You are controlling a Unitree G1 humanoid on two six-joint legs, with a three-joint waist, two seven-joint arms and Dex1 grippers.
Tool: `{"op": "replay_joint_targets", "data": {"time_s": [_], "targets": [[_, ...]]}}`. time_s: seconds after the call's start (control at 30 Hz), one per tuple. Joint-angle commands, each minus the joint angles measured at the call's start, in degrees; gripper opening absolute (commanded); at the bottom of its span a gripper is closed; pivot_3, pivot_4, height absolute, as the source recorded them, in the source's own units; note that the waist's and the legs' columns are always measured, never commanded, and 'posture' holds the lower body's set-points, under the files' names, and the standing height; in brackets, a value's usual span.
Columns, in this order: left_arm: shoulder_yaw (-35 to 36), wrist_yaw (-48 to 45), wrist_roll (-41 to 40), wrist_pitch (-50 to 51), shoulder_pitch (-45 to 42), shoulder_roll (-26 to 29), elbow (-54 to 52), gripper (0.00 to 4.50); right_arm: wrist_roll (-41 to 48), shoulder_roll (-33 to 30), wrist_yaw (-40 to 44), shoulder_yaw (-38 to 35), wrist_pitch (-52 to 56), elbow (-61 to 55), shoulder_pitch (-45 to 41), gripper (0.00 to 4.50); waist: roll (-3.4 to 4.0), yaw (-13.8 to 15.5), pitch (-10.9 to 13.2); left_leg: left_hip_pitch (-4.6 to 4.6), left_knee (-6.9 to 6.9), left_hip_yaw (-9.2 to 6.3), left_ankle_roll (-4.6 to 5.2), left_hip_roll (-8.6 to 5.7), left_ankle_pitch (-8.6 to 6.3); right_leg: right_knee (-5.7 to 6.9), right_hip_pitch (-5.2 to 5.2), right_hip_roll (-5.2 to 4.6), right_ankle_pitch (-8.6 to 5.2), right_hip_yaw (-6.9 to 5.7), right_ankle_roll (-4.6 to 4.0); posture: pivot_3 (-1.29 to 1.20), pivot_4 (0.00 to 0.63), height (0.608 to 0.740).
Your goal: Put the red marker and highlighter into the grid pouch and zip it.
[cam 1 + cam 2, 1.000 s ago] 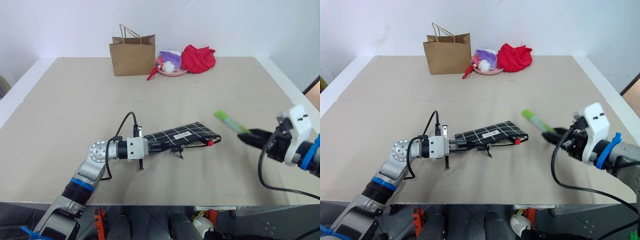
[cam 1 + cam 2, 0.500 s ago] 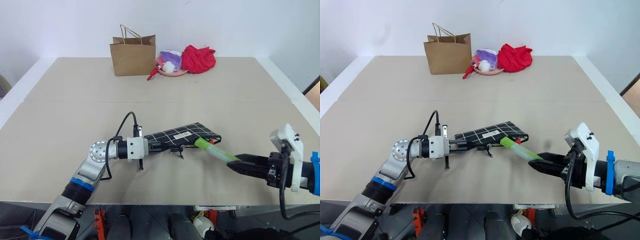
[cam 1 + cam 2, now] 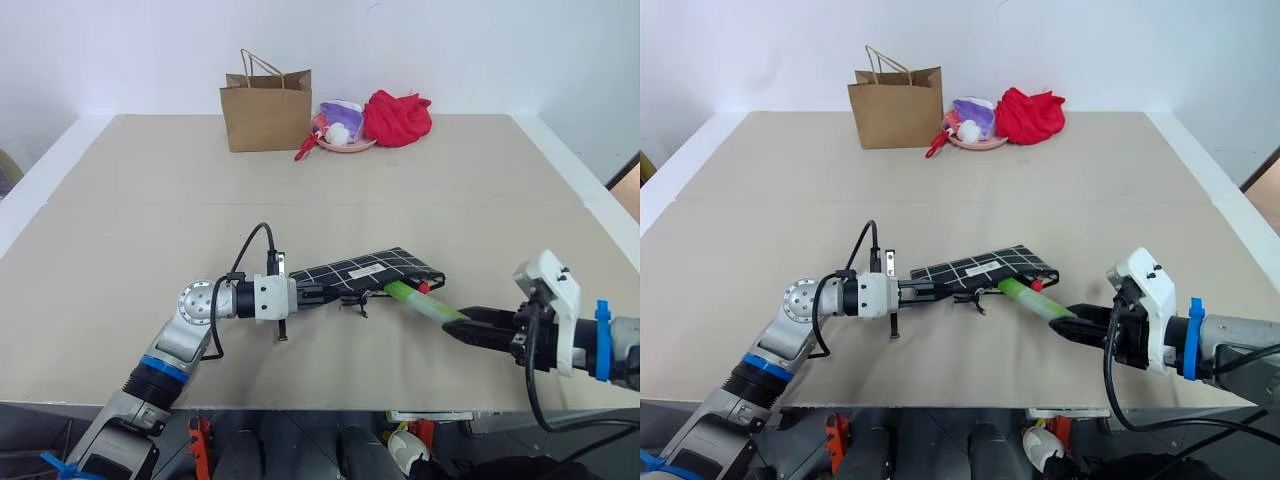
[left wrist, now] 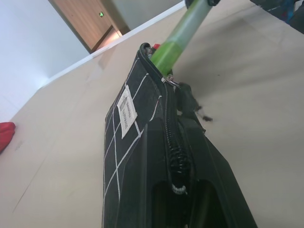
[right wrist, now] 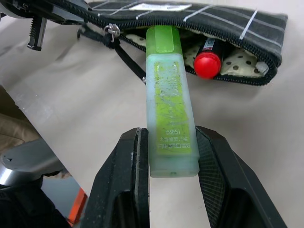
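Observation:
The grid pouch (image 3: 365, 268) lies in the middle of the table, its zipper open along the near edge. My left gripper (image 3: 308, 293) is shut on the pouch's left end and holds it level. Inside the open right end sits the red marker (image 5: 207, 64), red cap outward. My right gripper (image 5: 172, 134) is shut on the back end of the light-green highlighter (image 5: 168, 95). The highlighter's brighter cap touches the pouch's opening just left of the marker, while most of its body is still outside. The zipper pull cord (image 5: 124, 58) hangs beside it.
At the table's far edge stand a brown paper bag (image 3: 265, 110), a pink plate (image 3: 345, 144) with small items, a red-handled utensil (image 3: 304, 150) and a red cloth bundle (image 3: 397, 117). Bare tabletop (image 3: 150, 220) surrounds the pouch.
My right gripper has brought the highlighter down from mid-air and leftward, so its cap now meets the pouch's opening. My left gripper and the pouch have stayed still.

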Motion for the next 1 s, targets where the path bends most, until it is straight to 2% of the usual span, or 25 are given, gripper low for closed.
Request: {"op": "replay_joint_targets", "data": {"time_s": [0.03, 0.43, 0.57, 0.63, 0.67, 0.77, 0.8, 1.0], "targets": [[0.37, 0.04, -0.11, -0.91, 0.02, -0.28, -1.99, 0.0, -0.03, -1.19, -1.18, 1.82, -0.37, 0.09, -2.84, 1.01, 0.0, -0.04, 0.0, 0.0, 0.0, 0.0, 0.0, 0.0, 0.0, 0.0, 0.0, 0.0, 0.0, 0.0, 0.0, 0.0, 0.15, 0.74], [0.03, 0.24, 0.08, -0.77, 0.21, -1.04, -1.93, 0.0, -0.58, 0.22, -9.58, 12.08, 6.89, 4.34, -14.69, 1.01, 0.01, 0.01, 0.0, -0.04, -0.01, 0.0, 0.0, 0.0, 0.0, 0.0, -0.04, 0.0, 0.02, 0.0, 0.03, 0.0, 0.15, 0.74], [-0.04, 0.39, 0.23, -0.69, 0.32, -1.39, -2.0, 0.0, -1.7, 3.09, -13.2, 14.68, 8.0, 6.29, -19.05, 1.01, 0.01, -0.06, 0.0, -0.04, -0.02, 0.0, 0.0, 0.0, 0.0, 0.0, -0.06, 0.0, 0.01, 0.0, 0.03, 0.0, 0.15, 0.74], [0.0, 0.36, 0.29, -0.64, 0.4, -1.53, -2.09, 0.0, -1.18, 5.11, -14.28, 14.39, 7.95, 6.54, -21.14, 2.07, 0.01, -0.05, 0.0, -0.03, -0.01, 0.0, 0.0, 0.01, 0.0, 0.0, -0.06, 0.01, 0.03, 0.0, 0.03, 0.0, 0.15, 0.74], [0.04, 0.34, 0.31, -0.62, 0.41, -1.56, -2.11, 0.0, -0.88, 5.76, -14.45, 14.12, 7.87, 6.17, -21.64, 2.31, 0.03, -0.02, -0.01, -0.04, -0.02, 0.0, 0.0, 0.01, 0.0, 0.0, -0.06, 0.01, 0.03, 0.0, 0.03, 0.0, 0.15, 0.74], [0.14, 0.34, 0.34, -0.57, 0.43, -1.54, -2.15, 0.0, -0.91, 5.63, -13.85, 13.03, 7.21, 4.32, -20.36, 3.83, 0.02, 0.0, -0.01, -0.06, -0.02, 0.0, 0.0, 0.01, 0.0, 0.0, -0.06, 0.0, 0.03, 0.0, 0.05, 0.0, 0.15, 0.74], [0.2, 0.34, 0.35, -0.56, 0.44, -1.49, -2.15, 0.0, -0.59, 5.41, -13.53, 12.03, 7.25, 3.81, -19.16, 4.15, 0.02, 0.03, -0.01, -0.08, -0.02, 0.0, 0.0, 0.0, 0.0, -0.01, -0.06, 0.0, 0.01, 0.0, 0.05, 0.0, 0.15, 0.74], [0.58, 0.23, 0.26, -0.29, 0.42, -1.13, -2.28, 0.0, 1.65, 3.9, -10.28, 5.27, 6.74, 0.9, -10.29, 4.15, 0.03, 0.88, -0.01, -0.11, -0.04, -0.03, 0.07, 0.0, -0.04, -0.02, -0.08, -0.01, -0.05, -0.03, 0.06, 0.0, 0.15, 0.74]]}}
